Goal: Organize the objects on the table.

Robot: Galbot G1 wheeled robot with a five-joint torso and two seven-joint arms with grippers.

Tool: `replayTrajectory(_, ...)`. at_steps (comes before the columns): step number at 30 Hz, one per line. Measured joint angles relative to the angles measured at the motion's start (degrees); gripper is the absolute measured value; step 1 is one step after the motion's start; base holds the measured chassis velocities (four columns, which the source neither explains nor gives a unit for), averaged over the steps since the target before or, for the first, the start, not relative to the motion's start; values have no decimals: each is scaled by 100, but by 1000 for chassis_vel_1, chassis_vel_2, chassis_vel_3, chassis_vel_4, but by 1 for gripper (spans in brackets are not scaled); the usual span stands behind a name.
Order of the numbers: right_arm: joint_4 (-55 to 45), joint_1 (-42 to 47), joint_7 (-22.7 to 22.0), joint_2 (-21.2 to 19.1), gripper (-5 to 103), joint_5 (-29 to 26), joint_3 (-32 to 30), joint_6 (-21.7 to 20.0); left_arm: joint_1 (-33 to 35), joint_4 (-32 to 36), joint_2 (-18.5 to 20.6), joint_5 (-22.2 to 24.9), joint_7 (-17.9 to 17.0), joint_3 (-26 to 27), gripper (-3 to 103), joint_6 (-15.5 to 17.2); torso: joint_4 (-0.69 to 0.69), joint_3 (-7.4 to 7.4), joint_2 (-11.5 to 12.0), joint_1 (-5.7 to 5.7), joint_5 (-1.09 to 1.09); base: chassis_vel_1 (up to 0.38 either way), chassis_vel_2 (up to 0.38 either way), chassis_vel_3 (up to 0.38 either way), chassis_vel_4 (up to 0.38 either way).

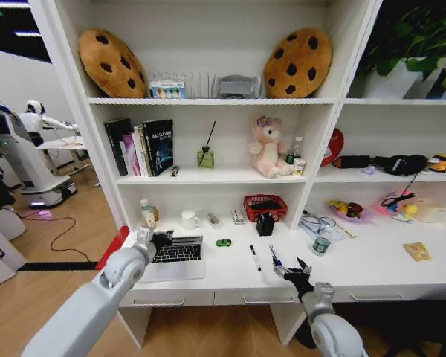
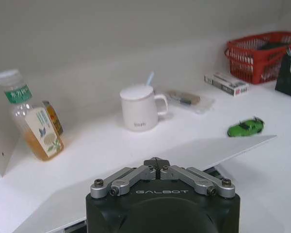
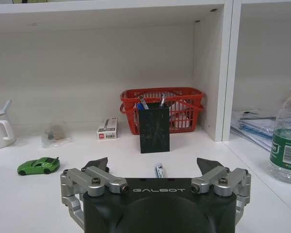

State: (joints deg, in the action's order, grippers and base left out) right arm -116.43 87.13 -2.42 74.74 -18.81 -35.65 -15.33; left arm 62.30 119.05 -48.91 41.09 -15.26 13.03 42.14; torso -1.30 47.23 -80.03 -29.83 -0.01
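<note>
The head view looks forward and down from above the near edge of the table (image 1: 372,260), taking in the whole shelf unit behind it. The left wrist view sits low over the laptop (image 2: 136,165), just behind the left gripper (image 2: 156,165), facing the far wall at close range. The right wrist view looks low across the table from behind the right gripper (image 3: 153,170) toward the far wall. All three share the green toy car (image 1: 223,242) (image 2: 246,127) (image 3: 38,165) and the red basket (image 1: 264,206) (image 2: 262,56) (image 3: 161,109).
</note>
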Motion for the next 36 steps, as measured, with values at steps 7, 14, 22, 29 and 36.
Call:
replayTrajectory(7,-5,-26,-1,4,100,27,66,0,645,244,-82,-288,-32,-50,0,0,-2,0,0,0,0,0,0,0,0)
replayTrajectory(14,-9,15,33,-7,100,51,68,44,537,-112,-421,-631,-78,-303,0,-94,-3,0,0,0,1,0,0,0,0)
replayTrajectory(22,-128,-76,3,-83,100,-51,156,16,410,-47,-931,-565,-303,780,-1,-1370,-4,1,0,-2,1,0,0,0,0)
replayTrajectory(29,-461,4,-47,-143,100,-70,255,-89,1400,510,-1348,-555,-436,2019,26,-1581,0,0,0,-1,-1,0,0,0,0)
replayTrajectory(36,-832,235,-70,-196,100,-81,210,-148,2413,1178,-1777,-870,-227,2836,53,-2089,-2,0,0,-1,0,0,0,0,0)
